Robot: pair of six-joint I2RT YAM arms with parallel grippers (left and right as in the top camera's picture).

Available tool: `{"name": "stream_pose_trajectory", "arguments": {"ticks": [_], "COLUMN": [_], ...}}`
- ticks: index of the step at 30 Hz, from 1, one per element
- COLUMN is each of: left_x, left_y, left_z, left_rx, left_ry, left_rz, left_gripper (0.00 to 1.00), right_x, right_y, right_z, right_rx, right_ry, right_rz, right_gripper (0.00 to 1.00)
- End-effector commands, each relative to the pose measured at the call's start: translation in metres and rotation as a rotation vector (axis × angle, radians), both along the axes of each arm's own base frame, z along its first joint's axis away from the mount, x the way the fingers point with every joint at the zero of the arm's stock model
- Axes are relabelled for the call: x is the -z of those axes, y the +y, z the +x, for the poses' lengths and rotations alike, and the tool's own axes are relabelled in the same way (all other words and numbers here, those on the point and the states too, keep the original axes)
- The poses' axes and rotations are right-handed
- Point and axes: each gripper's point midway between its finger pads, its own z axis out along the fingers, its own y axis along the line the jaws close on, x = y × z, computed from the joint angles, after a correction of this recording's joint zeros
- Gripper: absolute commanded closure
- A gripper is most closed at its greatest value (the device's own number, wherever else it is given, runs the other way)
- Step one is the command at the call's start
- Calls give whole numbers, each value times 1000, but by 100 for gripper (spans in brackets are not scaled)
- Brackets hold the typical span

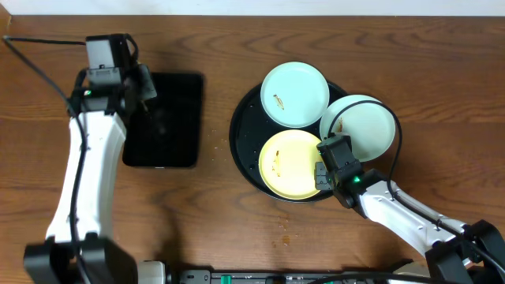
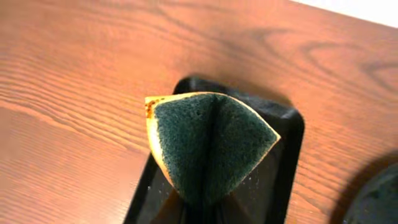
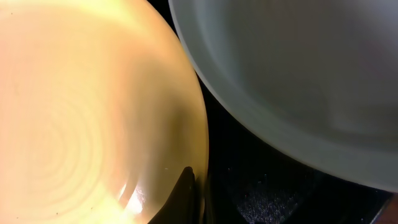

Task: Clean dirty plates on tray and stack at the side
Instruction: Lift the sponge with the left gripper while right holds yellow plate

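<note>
The round black tray (image 1: 243,150) holds three plates. A pale blue-white plate (image 1: 294,95) with a brown smear lies at its back. A second pale plate (image 1: 359,126) overhangs the right rim. The yellow plate (image 1: 288,164) with a small smear lies at the front. My right gripper (image 1: 323,170) is shut on the yellow plate's right rim; one dark finger (image 3: 185,193) lies on the yellow plate (image 3: 93,112), beside the pale plate (image 3: 292,81). My left gripper (image 1: 146,99) is shut on a folded green-and-yellow sponge (image 2: 211,146) above the rectangular tray.
A smaller rectangular black tray (image 1: 166,130) lies on the wooden table at the left, under the sponge; it also shows in the left wrist view (image 2: 286,162). A few crumbs (image 1: 284,225) lie in front of the round tray.
</note>
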Motion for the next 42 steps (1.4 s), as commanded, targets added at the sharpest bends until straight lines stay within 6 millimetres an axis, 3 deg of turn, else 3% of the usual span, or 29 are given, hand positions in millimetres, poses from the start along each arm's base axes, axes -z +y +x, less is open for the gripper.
{"name": "stream_pose_trajectory", "arguments": {"ticks": [1, 2, 3, 6, 9, 11, 15, 18, 21, 30, 35, 38, 42], "left_x": [-29, -33, -37, -38, -36, -35, -35, -31, -24, -15, -9, -4, 2], "left_y": [-2, -3, -3, -3, -2, -2, -2, -2, -2, -1, -24, -21, -31], "left_z": [-3, -4, -5, -6, -2, 2, 9, 9, 7, 10, 10, 14, 10], "left_rx": [30, 30, 30, 31, 33, 32, 32, 32, 32, 32, 122, 133, 211], "left_ry": [-65, -76, -84, -89, -90, -98, -116, -104, -89, -77, -62, -56, -27], "left_rz": [18, 19, 20, 21, 24, 23, 25, 24, 23, 21, -76, -44, -53], "left_gripper": [93, 92, 93, 92, 93, 93, 93, 93, 93, 93, 93, 93, 93], "right_x": [5, 5, 5, 5, 4, 4, 4, 5, 9, 15, 15, 15, 15], "right_y": [-1, -1, -1, -1, 0, 0, -1, -1, 1, 8, 6, 5, 5], "right_z": [-6, -6, -6, -6, -4, -4, -5, -5, -3, -3, -3, -3, -3], "right_rx": [-44, -44, -44, -44, -44, -44, -44, -44, -32, -25, -20, -18, -18], "right_ry": [24, 24, 24, 24, 17, 18, 18, 17, 9, 30, 28, 26, 26], "right_rz": [-26, -26, -26, -26, -22, -22, -23, -23, -11, 31, 21, 15, 16], "right_gripper": [91, 76, 67, 64, 48, 44, 43, 46, 55, 99, 99, 99, 99]}}
